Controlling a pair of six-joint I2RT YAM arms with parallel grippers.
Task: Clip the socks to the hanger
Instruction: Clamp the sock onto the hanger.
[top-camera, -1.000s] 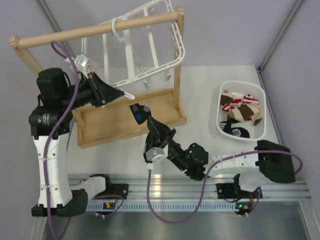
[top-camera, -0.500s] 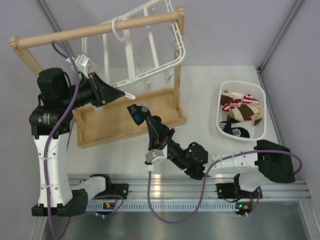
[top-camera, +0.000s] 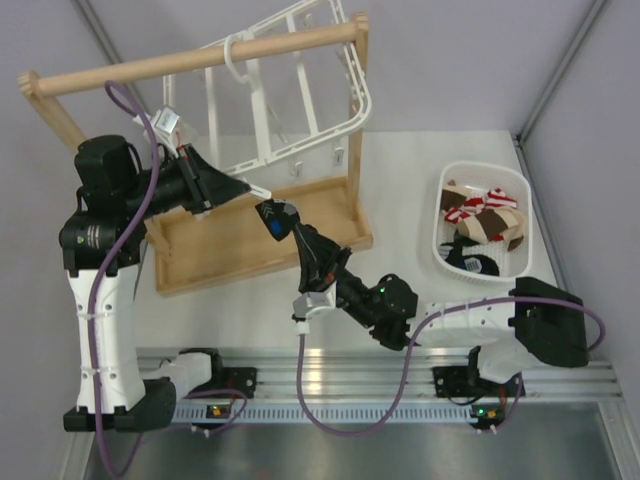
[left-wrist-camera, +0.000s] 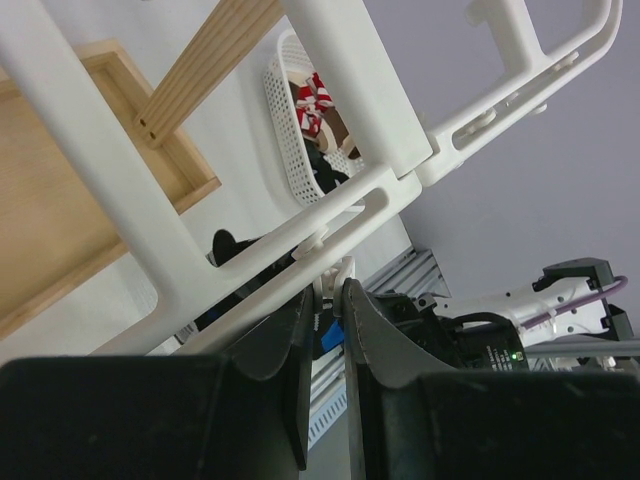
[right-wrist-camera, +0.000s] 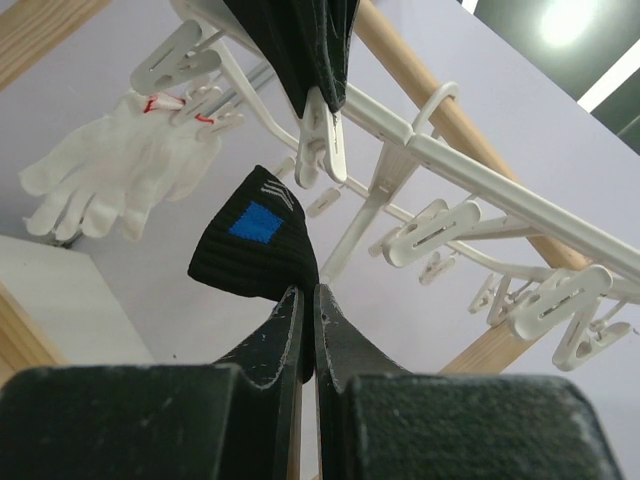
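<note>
- The right claw (right-wrist-camera: 308, 300) is pinched tight on the lower end of a black sock (right-wrist-camera: 262, 245) with a blue patch. The free end fans out above the fingertips.
- The left claw (left-wrist-camera: 330, 300) is all but closed, squeezing the tabs of a small white clip (right-wrist-camera: 322, 135) that dangles from the near edge of the hanger (left-wrist-camera: 100, 180). I cannot tell whether the clip's mouth is gaping.
- The hanger hangs tilted from the wooden rail stand (top-camera: 200, 58), above the stand's tray.
- In the top view the clip lies at about 10 o'clock from the sock, near but apart. In the right wrist view it hangs at 12 o'clock over the sock's top edge, with a clear gap.
- The sock's long axis runs from the right claw toward 11 o'clock in the top view, roughly at the clip.
- The right arm carries the sock, so closing the gap is likely its job: lift the free edge into the clip's mouth.
- More socks sit in the basket (top-camera: 438, 228) at 3 o'clock on the bench (top-camera: 410, 170), well apart from both claws.
</note>
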